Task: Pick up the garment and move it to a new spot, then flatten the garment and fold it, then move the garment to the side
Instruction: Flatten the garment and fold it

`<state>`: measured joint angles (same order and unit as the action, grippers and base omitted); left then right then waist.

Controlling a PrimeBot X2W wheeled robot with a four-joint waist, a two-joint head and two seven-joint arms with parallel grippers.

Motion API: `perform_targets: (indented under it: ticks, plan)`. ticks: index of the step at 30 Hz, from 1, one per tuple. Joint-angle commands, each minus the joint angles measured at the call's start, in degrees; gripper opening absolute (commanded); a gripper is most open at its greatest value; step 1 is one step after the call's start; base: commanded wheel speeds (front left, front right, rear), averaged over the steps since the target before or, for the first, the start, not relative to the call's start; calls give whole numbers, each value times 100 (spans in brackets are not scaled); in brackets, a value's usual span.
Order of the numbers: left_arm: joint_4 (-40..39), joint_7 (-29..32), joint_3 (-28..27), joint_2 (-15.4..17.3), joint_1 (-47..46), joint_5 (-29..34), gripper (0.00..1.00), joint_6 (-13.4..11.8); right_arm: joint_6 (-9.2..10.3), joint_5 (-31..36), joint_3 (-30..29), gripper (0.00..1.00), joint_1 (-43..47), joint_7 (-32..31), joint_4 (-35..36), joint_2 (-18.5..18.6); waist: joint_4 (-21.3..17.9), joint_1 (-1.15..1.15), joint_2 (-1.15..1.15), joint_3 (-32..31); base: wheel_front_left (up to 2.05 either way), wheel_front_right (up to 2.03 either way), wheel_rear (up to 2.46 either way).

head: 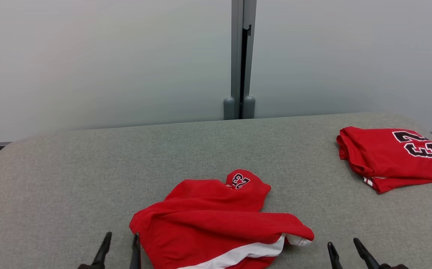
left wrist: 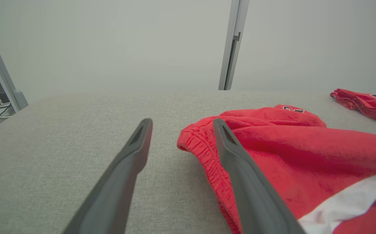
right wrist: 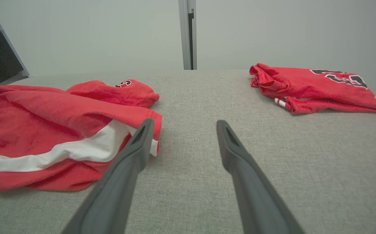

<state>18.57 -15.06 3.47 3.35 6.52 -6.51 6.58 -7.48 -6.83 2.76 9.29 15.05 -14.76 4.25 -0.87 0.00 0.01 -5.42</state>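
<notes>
Red garment (head: 216, 218), shorts, crumpled on grey worktop (head: 89, 168), front centre between the two pincers. Long axis runs left-right across the head view: elastic waistband end at left, white-striped leg hem at right. Second leg, with number patch, folds toward the far side. Left pincer (head: 121, 234) released, empty, inner finger just beside the waistband. Right pincer (head: 342, 242) released, empty, near the hem, apart. Another folded red garment (head: 391, 157) far right.
</notes>
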Motion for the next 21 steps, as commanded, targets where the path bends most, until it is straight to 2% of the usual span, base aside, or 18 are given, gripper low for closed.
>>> perform_targets:
  ticks: [1, 7, 13, 21]
  plan:
    - [54, -14, 104, 40, 77, -36, 100, 51, -2, -56, 51, 100, -59, 15, -84, 75, 21, 0, -1, 16, 0, 0, 0]
    - [263, -14, 579, 76, 282, -224, 100, 100, -2, -139, 279, 100, -200, 15, -497, 164, 54, 0, -1, 80, 0, 0, 0]
    - [616, -14, 1303, 224, 318, -566, 100, 90, -2, -197, 672, 100, -541, 15, -1042, 306, 62, 0, -1, 162, 0, 0, 0]
    - [1040, -14, 1719, 340, 62, -870, 100, 91, -2, -370, 1145, 100, -1075, 15, -1635, 519, 91, 0, -1, 268, 0, 0, 0]
